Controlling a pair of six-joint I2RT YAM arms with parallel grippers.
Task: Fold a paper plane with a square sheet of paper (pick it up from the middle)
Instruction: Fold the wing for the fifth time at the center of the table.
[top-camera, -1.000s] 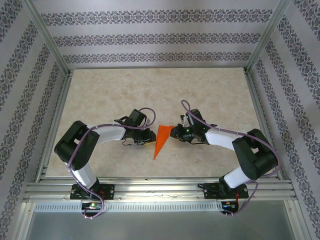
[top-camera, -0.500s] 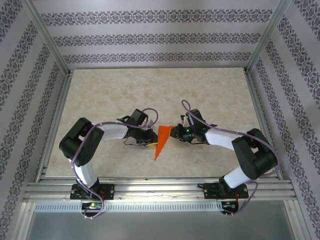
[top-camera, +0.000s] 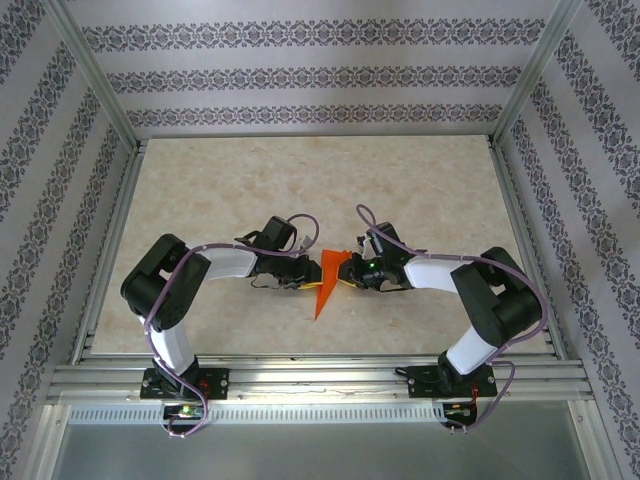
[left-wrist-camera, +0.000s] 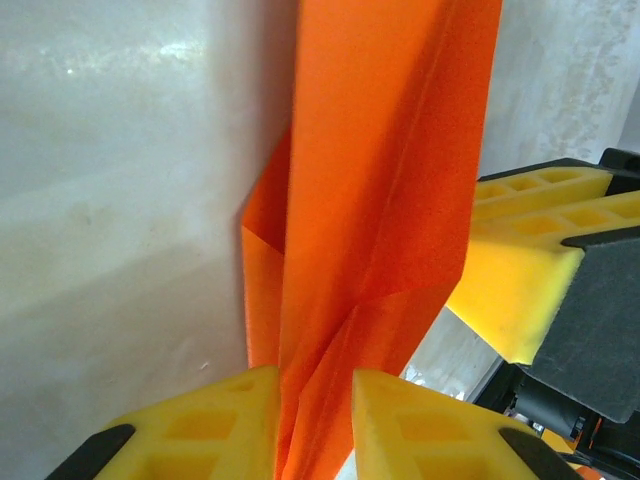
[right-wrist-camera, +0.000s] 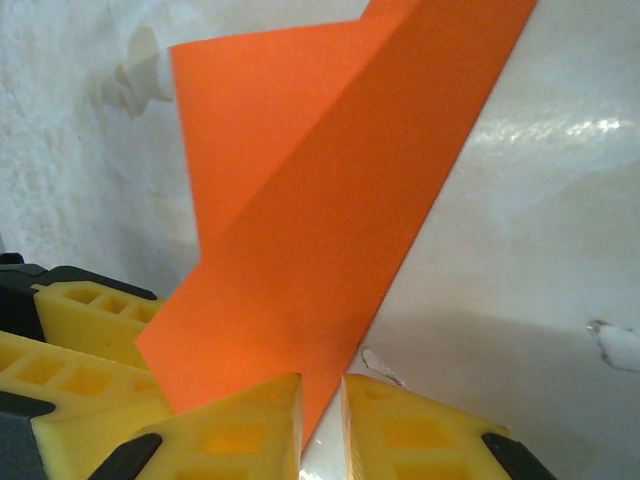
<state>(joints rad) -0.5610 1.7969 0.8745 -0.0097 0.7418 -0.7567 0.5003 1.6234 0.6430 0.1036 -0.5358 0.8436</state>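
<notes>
The square sheet of paper is folded into a narrow, pointed orange paper plane at the table's middle, its tip toward the near edge. My left gripper is around it from the left and my right gripper from the right. In the left wrist view the paper plane stands on edge, its folded layers filling the gap of my left gripper, which is part open around them. In the right wrist view a flat wing of the paper plane runs into my right gripper, which is slightly open around its edge.
The beige marbled table stretches behind and to both sides of the arms. Aluminium rails run along the near edge and up the sides, with patterned walls around. The right gripper's yellow fingers sit just past the paper.
Both grippers have drawn closer together around the paper. The left arm's elbow has swung right, the right gripper has slid left, and the plane's tip has shifted slightly right.
</notes>
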